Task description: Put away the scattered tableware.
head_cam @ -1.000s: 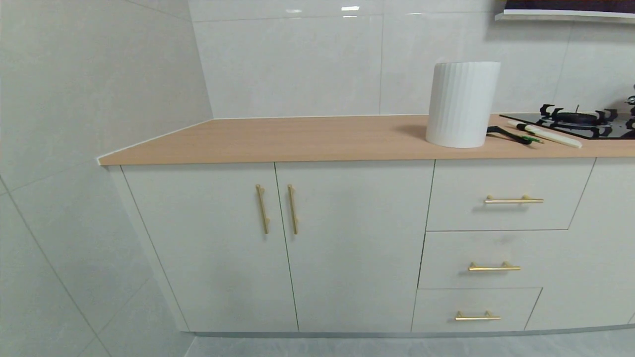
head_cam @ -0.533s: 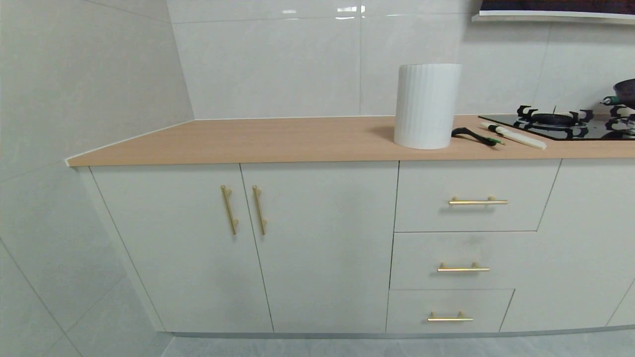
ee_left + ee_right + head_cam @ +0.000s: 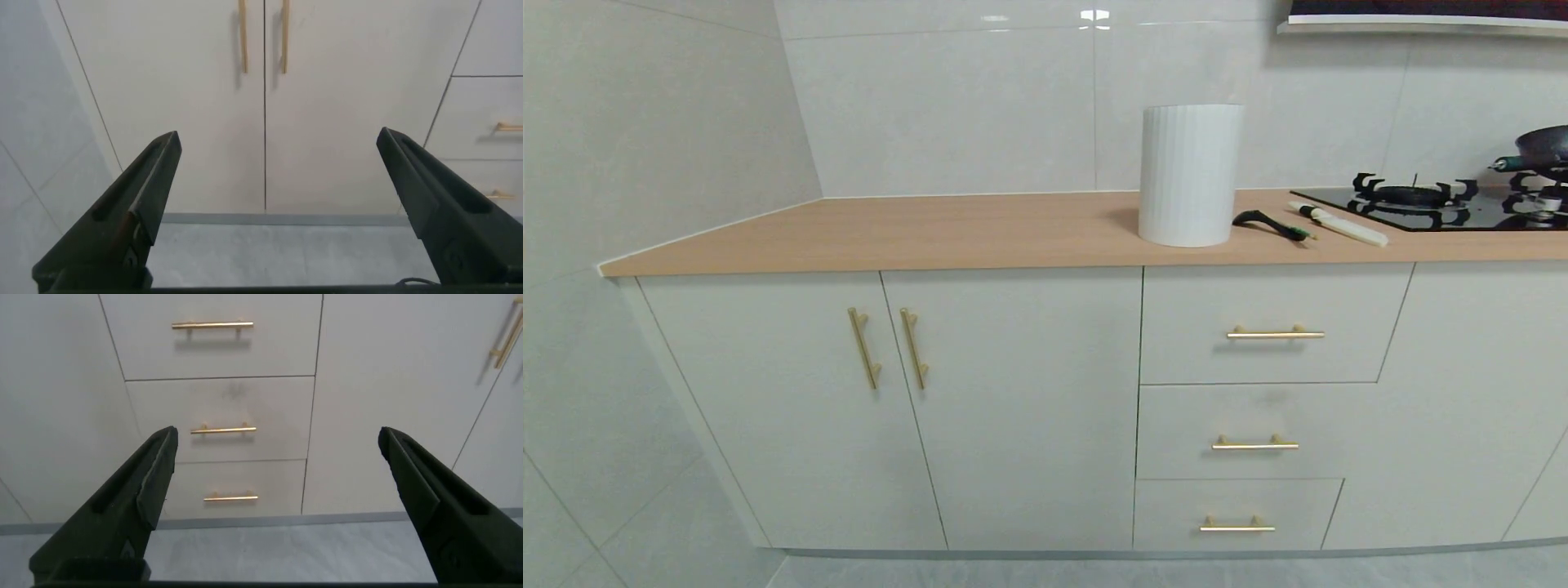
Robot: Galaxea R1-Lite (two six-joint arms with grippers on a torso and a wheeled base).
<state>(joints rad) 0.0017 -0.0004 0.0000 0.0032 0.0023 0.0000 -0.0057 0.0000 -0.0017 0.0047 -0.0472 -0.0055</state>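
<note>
Peeking from behind the white canister (image 3: 1191,174) upper right on the tabletop (image 3: 931,233), a black-handled utensil (image 3: 1266,222), kinda hard to identify; left pincer (image 3: 278,137) and right pincer (image 3: 276,433) both spread.

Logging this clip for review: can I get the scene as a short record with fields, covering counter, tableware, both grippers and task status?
Counter: wooden countertop over shut double doors and three shut drawers
Container: white ribbed container, upright on the countertop
Tableware: black-handled utensil and cream utensil, lying between container and hob
Left gripper: open, empty, facing the double doors
Right gripper: open, empty, facing the drawers
Status: nothing picked up yet
</note>
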